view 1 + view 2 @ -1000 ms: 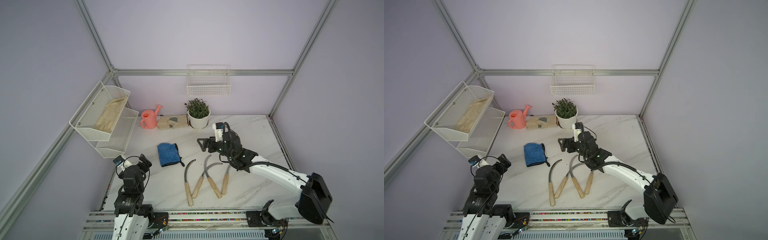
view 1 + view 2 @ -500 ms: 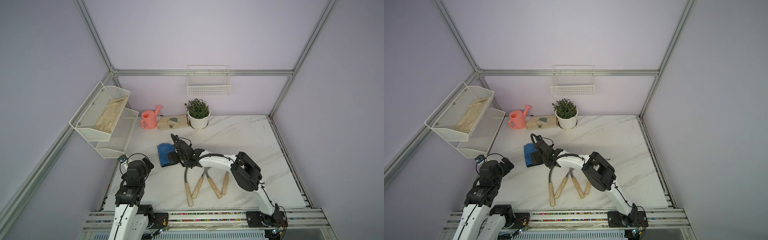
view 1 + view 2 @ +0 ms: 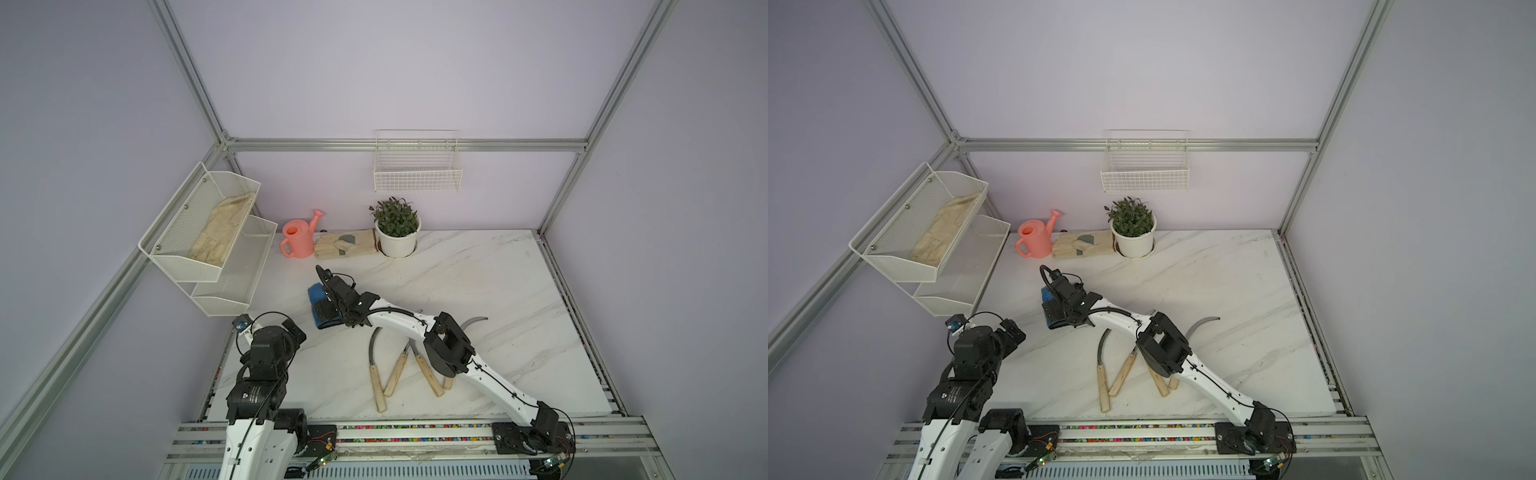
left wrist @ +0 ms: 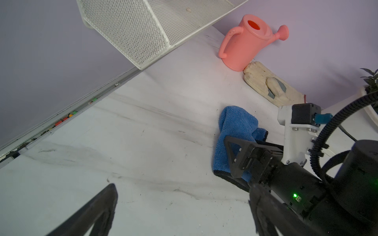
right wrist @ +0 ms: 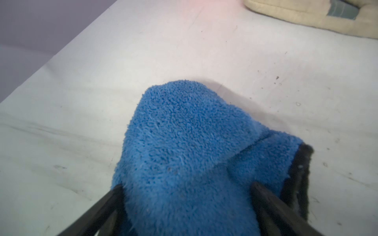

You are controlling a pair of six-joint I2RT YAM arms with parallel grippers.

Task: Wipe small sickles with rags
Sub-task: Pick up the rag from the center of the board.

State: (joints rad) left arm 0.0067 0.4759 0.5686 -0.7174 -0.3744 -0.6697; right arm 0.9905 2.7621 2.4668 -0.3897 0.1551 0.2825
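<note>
The right claw is spread wide, its two dark fingers straddling a bunched blue fluffy microfibre cloth that lies on the white, faintly veined bench. The cloth's black trim runs just outside one finger. A beige work glove lies well beyond the cloth, and a lilac wall borders the bench.

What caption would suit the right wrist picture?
Right gripper, open, straddles the blue rag lying on the white table.

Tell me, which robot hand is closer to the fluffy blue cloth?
Right. The right gripper is at the blue cloth, open jaws either side of it. The left gripper hangs open, apart from it.
</note>
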